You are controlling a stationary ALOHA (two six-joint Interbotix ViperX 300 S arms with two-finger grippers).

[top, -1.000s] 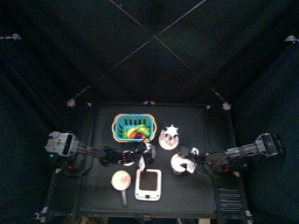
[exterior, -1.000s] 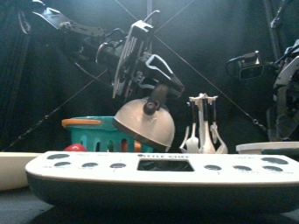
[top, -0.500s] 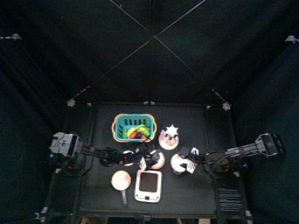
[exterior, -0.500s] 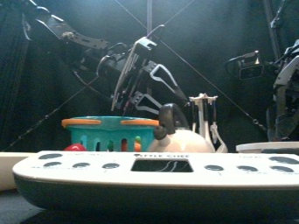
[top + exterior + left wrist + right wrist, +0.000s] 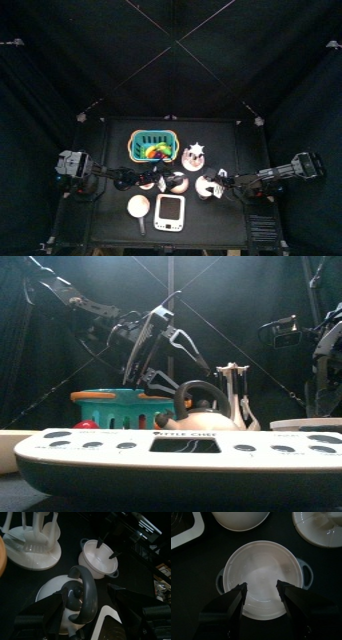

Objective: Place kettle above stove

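The left gripper (image 5: pixel 83 619) has its fingers spread wide, either side of the kettle (image 5: pixel 203 416) and its dark handle, gripping nothing. The kettle stands on the worktop (image 5: pixel 221 222) mid-way, behind the white stove (image 5: pixel 174 456) at the front edge. The right gripper (image 5: pixel 262 592) hovers open over a white two-handled pot (image 5: pixel 263 564).
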